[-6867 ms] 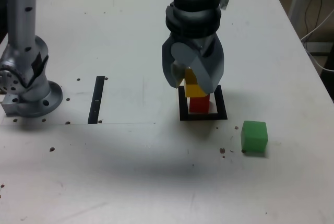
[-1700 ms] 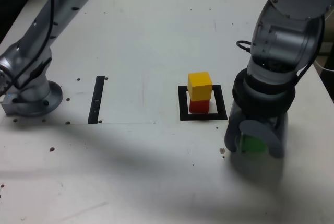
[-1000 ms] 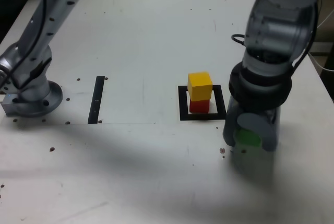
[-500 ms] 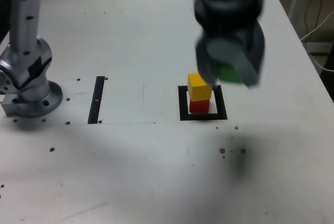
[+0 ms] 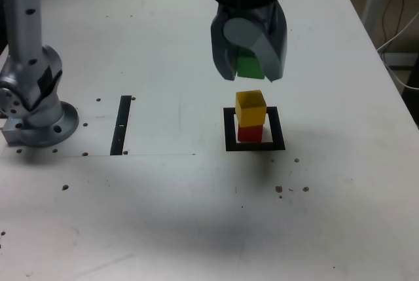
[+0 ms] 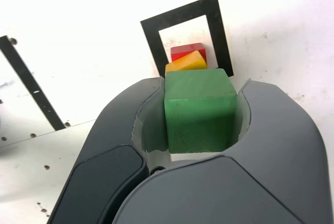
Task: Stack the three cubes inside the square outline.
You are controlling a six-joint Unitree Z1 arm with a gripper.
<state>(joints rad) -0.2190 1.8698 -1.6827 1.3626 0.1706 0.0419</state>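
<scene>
The green cube looks matt and smooth, like painted wood or dense plastic; the yellow cube and red cube share that dull finish. The fingers are smooth grey plastic with a faint satin sheen. The arm's base is bare brushed metal, lightly glossy. The desk is white, matt and speckled with dirt. The square outline and the strip look like flat black tape

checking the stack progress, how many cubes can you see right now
3. The red cube sits inside the square outline, the yellow cube rests on it, and the green cube hangs above them in the gripper.
</scene>
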